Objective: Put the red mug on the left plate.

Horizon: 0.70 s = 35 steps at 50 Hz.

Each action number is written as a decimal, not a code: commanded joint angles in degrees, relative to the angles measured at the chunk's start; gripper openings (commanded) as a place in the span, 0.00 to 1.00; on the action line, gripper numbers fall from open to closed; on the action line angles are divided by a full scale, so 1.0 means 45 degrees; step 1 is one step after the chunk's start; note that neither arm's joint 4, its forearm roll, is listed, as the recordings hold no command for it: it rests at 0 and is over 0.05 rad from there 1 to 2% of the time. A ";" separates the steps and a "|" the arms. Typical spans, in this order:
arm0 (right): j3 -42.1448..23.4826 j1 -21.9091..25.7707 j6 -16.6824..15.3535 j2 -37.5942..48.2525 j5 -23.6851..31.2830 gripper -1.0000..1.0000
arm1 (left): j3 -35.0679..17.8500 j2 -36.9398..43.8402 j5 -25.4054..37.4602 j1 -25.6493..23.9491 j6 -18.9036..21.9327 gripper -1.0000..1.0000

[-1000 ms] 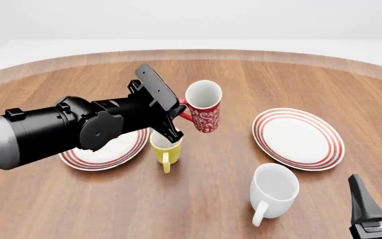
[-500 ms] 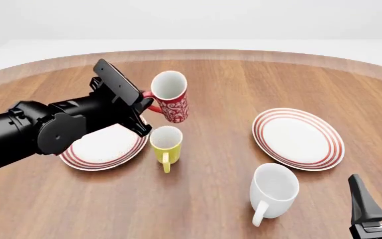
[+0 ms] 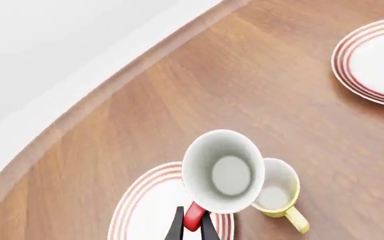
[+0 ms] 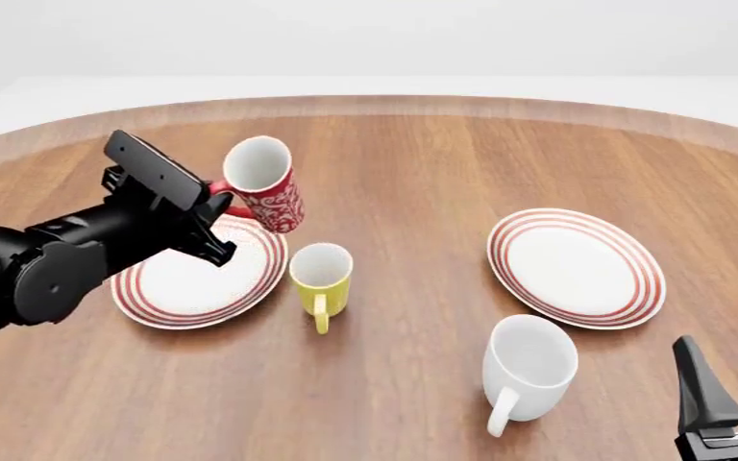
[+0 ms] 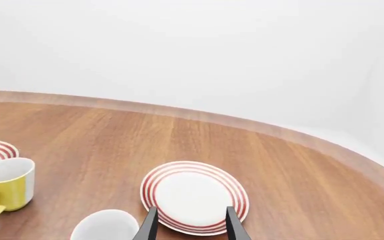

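The red mug, with its white swirls, hangs tilted in the air over the far right part of the left plate. My left gripper is shut on its red handle. In the left wrist view I look down into the red mug, the handle pinched in the left gripper, with the left plate below it. My right gripper stands open and holds nothing; it is low at the near right table edge, far from the mug.
A yellow mug stands just right of the left plate. A bigger white mug stands nearer the front, with the right plate behind it. The round wooden table's rim curves across the back.
My left arm has swung left with the red mug, carrying it from above the yellow mug to over the left plate's far right part. The right gripper has not moved.
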 commanded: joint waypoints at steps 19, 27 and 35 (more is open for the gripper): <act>0.0000 -0.0022 0.0042 0.0000 0.0042 1.00 | 0.2160 0.0877 -0.3287 0.2499 -0.0876 0.00; -0.0001 -0.0027 0.0054 0.0000 0.0015 1.00 | 0.2290 0.1333 -0.3821 0.2949 -0.0405 0.00; 0.0000 -0.0032 0.0059 0.0000 0.0014 1.00 | 0.2989 0.2059 -0.4865 0.3245 -0.0014 0.00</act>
